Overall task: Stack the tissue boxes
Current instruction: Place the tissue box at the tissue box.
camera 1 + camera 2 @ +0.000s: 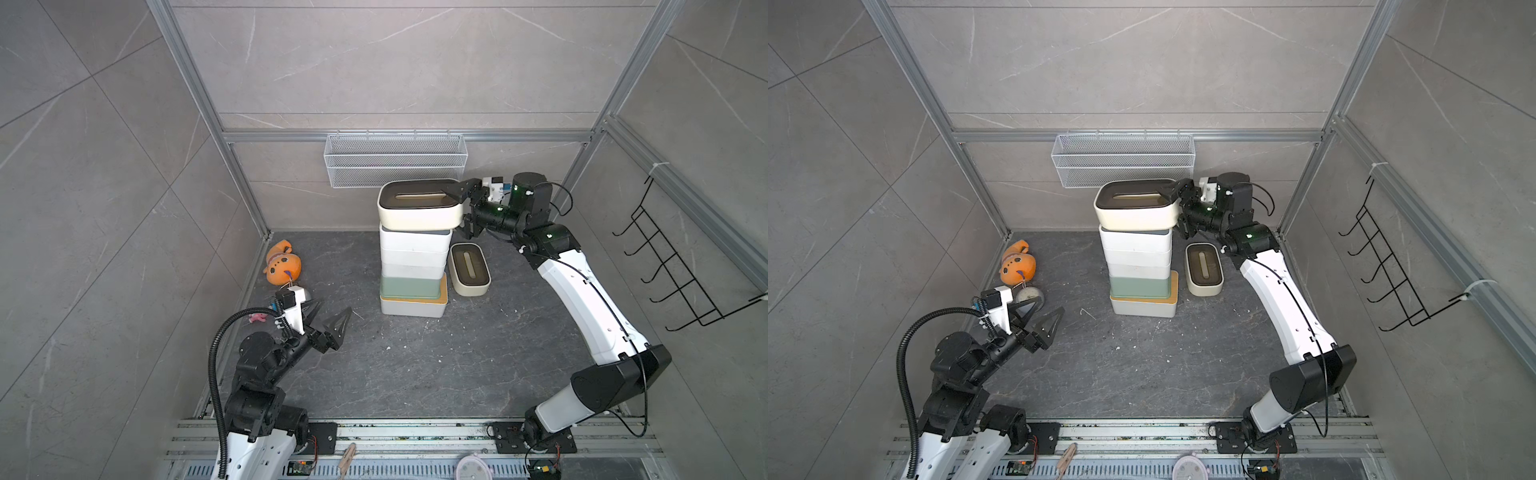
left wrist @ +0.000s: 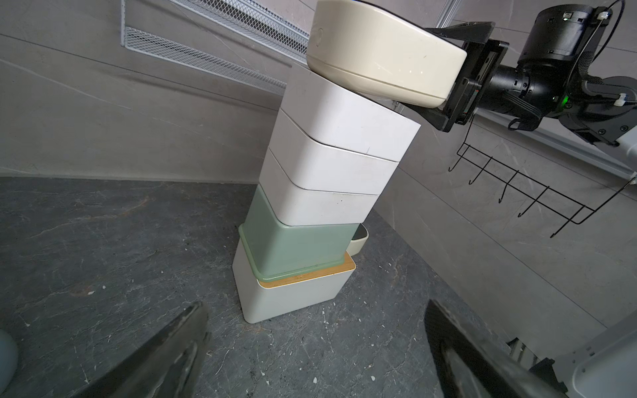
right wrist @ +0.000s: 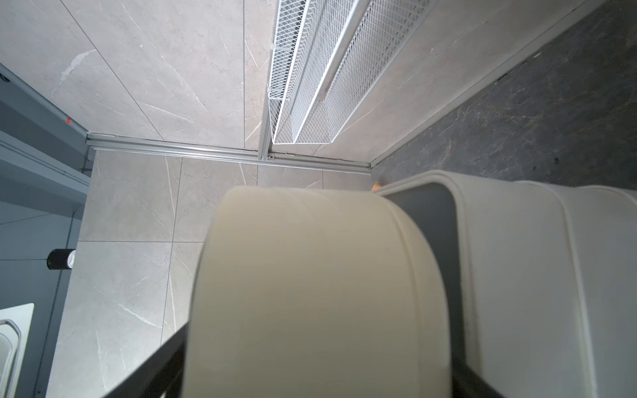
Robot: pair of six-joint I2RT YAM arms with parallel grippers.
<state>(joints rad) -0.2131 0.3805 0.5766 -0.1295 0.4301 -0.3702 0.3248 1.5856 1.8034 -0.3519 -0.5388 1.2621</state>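
- The cream rounded plastic tissue box with a brown slotted lid point(image 1: 415, 216) sits at the very top of the tower, slot upward; its end toward the right arm juts out past the box below
- The right claw point(image 1: 455, 210) brackets that jutting end, one black finger over the lid and the other under the base; whether the fingers press the box or stand just free of it I cannot tell
- Under it, from the dark grey stone-look desk point(image 1: 415, 365) upward: a white rectangular tissue box with a bamboo lid point(image 1: 411, 308); a pale green rectangular tissue box point(image 1: 409, 286), shifted so that a strip of bamboo shows along one side; then three plain white rectangular tissue boxes point(image 2: 331, 165), each slightly turned against the next; the uppermost of these shows a grey lid point(image 3: 422, 210) in the right wrist view
- A second cream tissue box with a brown lid point(image 1: 469, 270) lies flat on the desk just beside the tower's foot, on the right arm's side, slot up; nothing touches it
- The left claw point(image 1: 336, 305) has its fingers spread wide and holds nothing; it hangs well above the desk, well apart from the tower and pointed toward it
- An orange plush toy point(image 1: 282, 266) lies by the left wall; a white wire mesh basket point(image 1: 395, 160) hangs on the back wall behind the tower; a black wire hook rack point(image 1: 673, 266) hangs on the right wall
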